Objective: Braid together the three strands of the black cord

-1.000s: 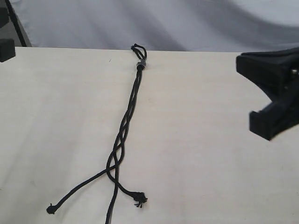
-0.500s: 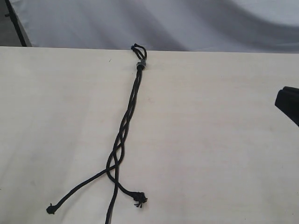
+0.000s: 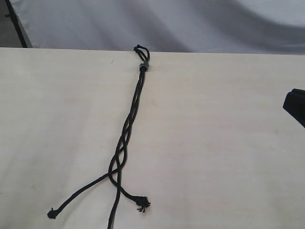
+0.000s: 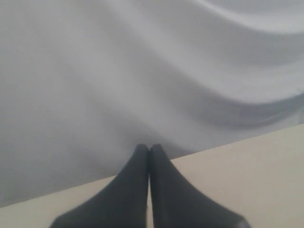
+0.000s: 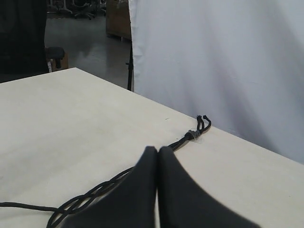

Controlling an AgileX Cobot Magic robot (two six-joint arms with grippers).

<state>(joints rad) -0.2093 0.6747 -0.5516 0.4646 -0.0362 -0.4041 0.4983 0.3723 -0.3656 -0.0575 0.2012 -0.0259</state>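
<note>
Stretching pale and cream-coloured, the tabletop [image 3: 214,143] carries the black cord [image 3: 131,119] down its middle. Its loop [image 3: 141,49] sits at the far edge with the grey band [image 3: 144,64] just inside. The three strands [image 3: 119,152] run loosely plaited toward the near edge, where they splay apart. White cloth [image 3: 190,24] drapes behind the far edge; beside it lies a dim grey floor [image 5: 85,38]. The left gripper [image 4: 149,147] and the right gripper [image 5: 157,149] each have jaws pressed together, grasping nothing.
</note>
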